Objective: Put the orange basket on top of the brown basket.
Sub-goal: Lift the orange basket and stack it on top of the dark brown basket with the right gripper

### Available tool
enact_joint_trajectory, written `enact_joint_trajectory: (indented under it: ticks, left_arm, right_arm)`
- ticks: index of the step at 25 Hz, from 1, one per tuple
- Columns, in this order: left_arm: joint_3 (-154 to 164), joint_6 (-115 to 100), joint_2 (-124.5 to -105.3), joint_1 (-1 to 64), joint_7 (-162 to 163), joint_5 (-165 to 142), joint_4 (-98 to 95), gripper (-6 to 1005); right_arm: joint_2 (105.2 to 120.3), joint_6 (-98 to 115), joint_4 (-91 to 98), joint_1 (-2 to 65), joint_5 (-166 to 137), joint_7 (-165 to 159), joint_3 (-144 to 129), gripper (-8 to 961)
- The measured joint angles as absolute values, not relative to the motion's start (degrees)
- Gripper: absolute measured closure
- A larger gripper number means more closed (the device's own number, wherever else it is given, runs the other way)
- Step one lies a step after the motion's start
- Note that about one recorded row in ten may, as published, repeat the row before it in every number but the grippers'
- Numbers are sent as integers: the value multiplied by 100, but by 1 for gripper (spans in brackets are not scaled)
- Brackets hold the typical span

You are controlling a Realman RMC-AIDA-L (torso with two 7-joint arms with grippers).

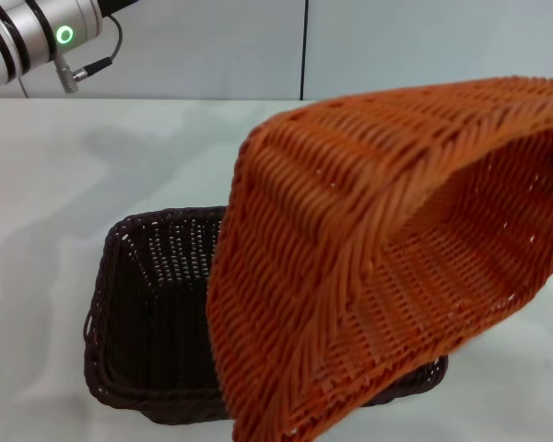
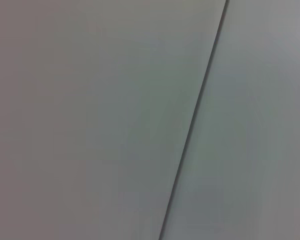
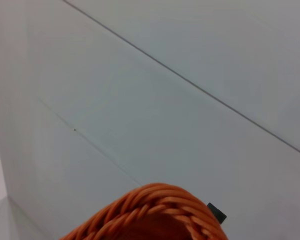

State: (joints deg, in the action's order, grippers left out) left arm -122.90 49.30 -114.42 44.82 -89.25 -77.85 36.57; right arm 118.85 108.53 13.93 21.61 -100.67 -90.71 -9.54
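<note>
tilted orange basket (image 1: 369,267) hangs over the brown basket (image 1: 147,313); right gripper holds the orange basket.

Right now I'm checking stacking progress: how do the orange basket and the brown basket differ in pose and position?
The orange basket is lifted and steeply tilted, its opening facing sideways toward the right; the brown basket sits flat and upright on the table. The orange basket is in front of and partly covers the brown basket, not yet seated on it. Colours differ: bright orange versus dark brown. Both are rectangular woven baskets with braided rims.
</note>
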Motion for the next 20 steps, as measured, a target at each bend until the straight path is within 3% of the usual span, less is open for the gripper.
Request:
enact_joint_trajectory:
  ticks: [7,20]
  left_arm:
    - [-12223,4928,-11367,4747,-8995,-7801,3297,289]
    - [-12082,4937,-11285,4926,-9000,-7818,3086,289]
  right_arm:
    - [11893,10731,596,1821,-10054,-8426,-918,799]
    - [11907,10531,150,1794,-10293,-8086,-983,725]
